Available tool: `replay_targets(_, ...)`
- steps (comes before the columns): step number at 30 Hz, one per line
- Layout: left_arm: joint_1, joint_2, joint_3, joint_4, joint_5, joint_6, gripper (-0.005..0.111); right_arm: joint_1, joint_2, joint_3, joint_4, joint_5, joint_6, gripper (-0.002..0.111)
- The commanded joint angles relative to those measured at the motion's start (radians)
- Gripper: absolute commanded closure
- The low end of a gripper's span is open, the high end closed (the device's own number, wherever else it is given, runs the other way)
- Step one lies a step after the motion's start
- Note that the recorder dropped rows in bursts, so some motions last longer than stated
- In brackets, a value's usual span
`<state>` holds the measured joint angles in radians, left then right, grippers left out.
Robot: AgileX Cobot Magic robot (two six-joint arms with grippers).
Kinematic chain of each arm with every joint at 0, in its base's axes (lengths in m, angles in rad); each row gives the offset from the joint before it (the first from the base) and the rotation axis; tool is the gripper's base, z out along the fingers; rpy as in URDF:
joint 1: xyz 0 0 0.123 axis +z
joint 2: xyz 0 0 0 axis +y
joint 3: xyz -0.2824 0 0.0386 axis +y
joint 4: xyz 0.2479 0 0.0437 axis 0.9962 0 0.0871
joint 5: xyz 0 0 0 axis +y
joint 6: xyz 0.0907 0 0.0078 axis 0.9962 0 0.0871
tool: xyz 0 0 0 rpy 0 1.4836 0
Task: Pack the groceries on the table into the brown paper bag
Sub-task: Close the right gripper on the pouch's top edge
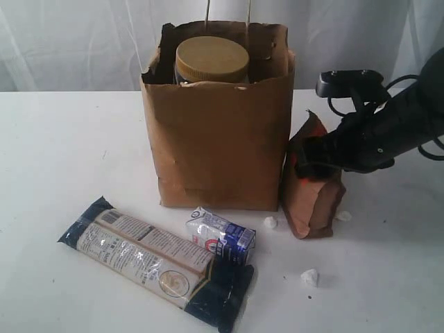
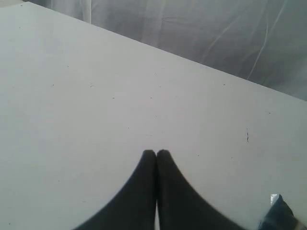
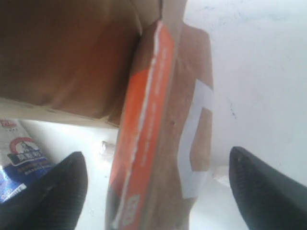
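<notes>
The brown paper bag [image 1: 218, 139] stands upright mid-table with the big olive-lidded jar [image 1: 211, 59] inside, its lid showing at the rim. Before the bag lie the long dark-blue packet [image 1: 149, 260] and the small white-blue carton [image 1: 222, 234]. The orange-brown pouch [image 1: 312, 201] stands against the bag's right side. My right gripper [image 1: 312, 156] is open, one finger on each side of the pouch [image 3: 158, 134] with clear gaps. Over bare table [image 2: 120, 86], my left gripper [image 2: 156, 153] is shut on nothing; it is out of the exterior view.
Small white crumbs [image 1: 309, 277] lie on the table near the pouch and the carton. A white curtain hangs behind the table. A dark-blue corner [image 2: 280, 215] shows at the edge of the left wrist view.
</notes>
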<state>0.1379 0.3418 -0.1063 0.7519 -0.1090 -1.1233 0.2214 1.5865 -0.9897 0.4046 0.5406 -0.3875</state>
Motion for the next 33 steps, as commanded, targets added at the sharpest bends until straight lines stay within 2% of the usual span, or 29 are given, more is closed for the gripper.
replay_targets(1,0.001,-0.007,0.005,0.008,-0.006,-0.006,0.107,-0.001,0.001,0.001,-0.006,0.014,0.005,0.033)
replay_targets(6,0.001,-0.007,0.005,0.008,-0.011,-0.006,0.107,-0.001,0.03,0.001,-0.004,0.01,0.005,0.033)
replay_targets(12,0.001,-0.007,0.005,0.01,-0.017,-0.005,0.107,-0.001,0.066,0.001,-0.002,0.01,0.014,0.042)
replay_targets(22,0.001,-0.007,0.005,0.01,-0.017,-0.001,0.107,-0.001,0.113,0.001,-0.002,-0.006,0.026,0.044)
replay_targets(24,0.001,-0.007,0.005,0.01,-0.017,-0.001,0.107,-0.001,0.116,0.001,-0.002,-0.006,0.026,0.052)
replay_targets(26,0.001,-0.007,0.005,0.01,-0.017,-0.001,0.107,-0.001,0.116,0.001,-0.002,-0.013,0.026,0.066)
replay_targets(31,0.001,-0.007,0.005,0.01,-0.017,-0.001,0.107,-0.001,0.114,0.001,-0.004,-0.064,0.026,0.108)
replay_targets(33,0.001,-0.007,0.005,0.01,-0.017,-0.001,0.107,-0.001,0.101,0.001,-0.004,-0.042,0.037,0.108)
